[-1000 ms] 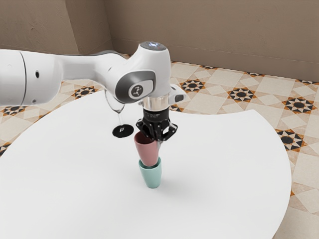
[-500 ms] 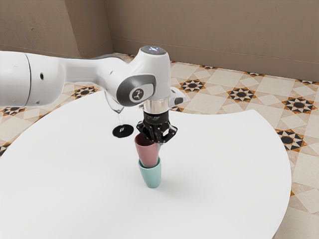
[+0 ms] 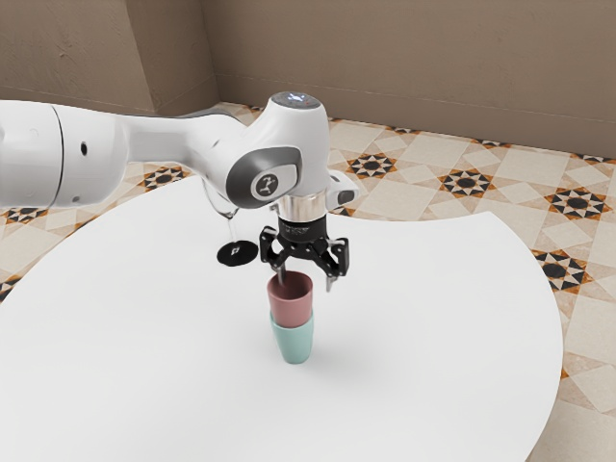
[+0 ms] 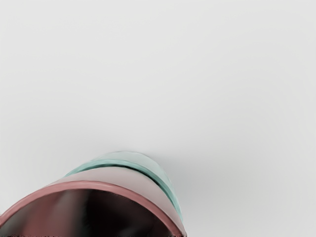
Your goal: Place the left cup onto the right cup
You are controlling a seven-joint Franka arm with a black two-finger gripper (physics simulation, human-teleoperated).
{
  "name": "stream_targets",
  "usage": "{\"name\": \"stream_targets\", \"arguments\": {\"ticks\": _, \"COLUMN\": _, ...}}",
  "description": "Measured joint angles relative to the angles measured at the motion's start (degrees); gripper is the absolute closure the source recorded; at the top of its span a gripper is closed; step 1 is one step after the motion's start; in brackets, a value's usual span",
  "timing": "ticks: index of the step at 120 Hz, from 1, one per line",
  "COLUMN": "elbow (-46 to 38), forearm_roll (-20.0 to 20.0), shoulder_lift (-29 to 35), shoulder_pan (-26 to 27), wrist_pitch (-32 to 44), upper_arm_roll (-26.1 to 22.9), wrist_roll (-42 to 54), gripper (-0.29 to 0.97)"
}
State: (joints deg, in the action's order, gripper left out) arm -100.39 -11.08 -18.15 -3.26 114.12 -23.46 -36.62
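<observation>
A dusty-pink cup sits upright, nested inside a teal cup that stands on the round white table. My black gripper hangs just above the pink cup's rim, open, with its fingers spread wide to either side and holding nothing. In the wrist view the pink cup's rim lies directly under my hand, with the teal cup's edge showing behind it.
A clear wine glass with a black round base stands on the table just behind my hand, partly hidden by the arm. Patterned floor tiles lie beyond the table's far edge.
My fingers have spread apart and let go of the pink cup. The cup, tilted before, has dropped lower into the teal cup and now stands straight.
</observation>
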Motion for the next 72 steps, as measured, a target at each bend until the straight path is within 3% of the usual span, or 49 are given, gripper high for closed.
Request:
{"name": "stream_targets", "arguments": {"ticks": 26, "elbow": 0.15, "forearm_roll": 0.25, "shoulder_lift": 1.45, "shoulder_pan": 0.03, "wrist_pitch": 0.48, "upper_arm_roll": -0.07, "wrist_roll": 0.05, "gripper": 0.03}}
{"name": "stream_targets", "arguments": {"ticks": 64, "elbow": 0.13, "forearm_roll": 2.63, "shoulder_lift": 13.14, "shoulder_pan": -1.33, "wrist_pitch": -5.02, "upper_arm_roll": 3.0, "wrist_roll": 0.23, "gripper": 0.01}}
{"name": "stream_targets", "arguments": {"ticks": 72, "elbow": 0.41, "forearm_roll": 2.85, "shoulder_lift": 15.36, "shoulder_pan": -0.82, "wrist_pitch": -7.13, "upper_arm_roll": 5.66, "wrist_roll": 1.01, "gripper": 0.01}}
